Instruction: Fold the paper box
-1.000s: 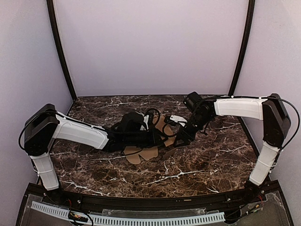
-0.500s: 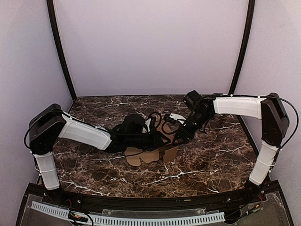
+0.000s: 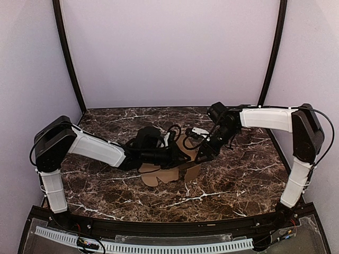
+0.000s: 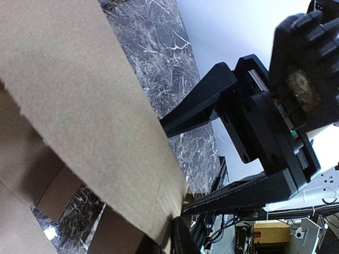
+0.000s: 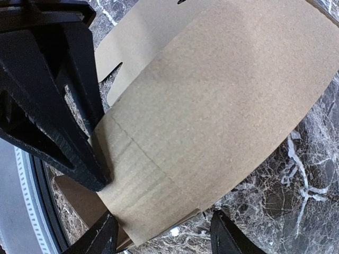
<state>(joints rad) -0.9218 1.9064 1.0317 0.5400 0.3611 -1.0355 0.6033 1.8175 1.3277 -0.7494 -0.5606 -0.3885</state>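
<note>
Box [image 5: 212,106]: left gripper [image 5: 99,181] pinches its raised panel; your right gripper [image 5: 165,234] gapes astride it; close before you crease.

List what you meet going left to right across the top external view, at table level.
left arm → paper box → right arm
</note>
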